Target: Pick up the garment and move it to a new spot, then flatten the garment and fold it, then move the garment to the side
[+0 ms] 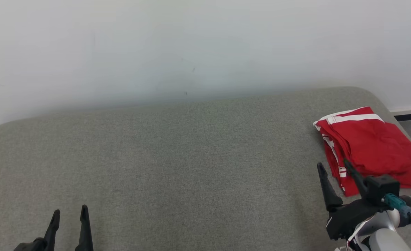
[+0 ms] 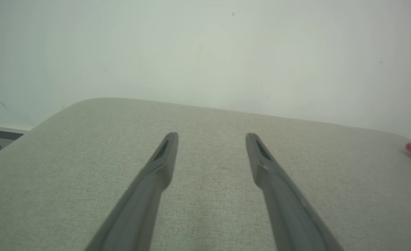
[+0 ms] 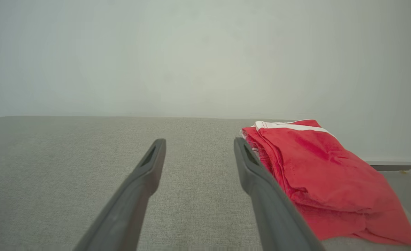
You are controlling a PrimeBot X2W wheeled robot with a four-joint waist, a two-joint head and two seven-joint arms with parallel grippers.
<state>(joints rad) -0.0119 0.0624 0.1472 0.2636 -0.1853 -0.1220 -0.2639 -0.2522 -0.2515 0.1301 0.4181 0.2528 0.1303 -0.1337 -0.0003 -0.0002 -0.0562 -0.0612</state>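
Lying folded, red garment rests on coarse-woven grey cushion.

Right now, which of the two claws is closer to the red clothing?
The right gripper: it sits beside the folded red garment, while the left gripper is far across the grey cushion.

Soft, even, bright light fills all three views; what shadow there is lies faint and diffuse. In the head view the white wall looks hazy, and its border with the grey padded surface is blurred. The left wrist view bows that surface's far edge, and the left tool turns soft near the bottom edge.
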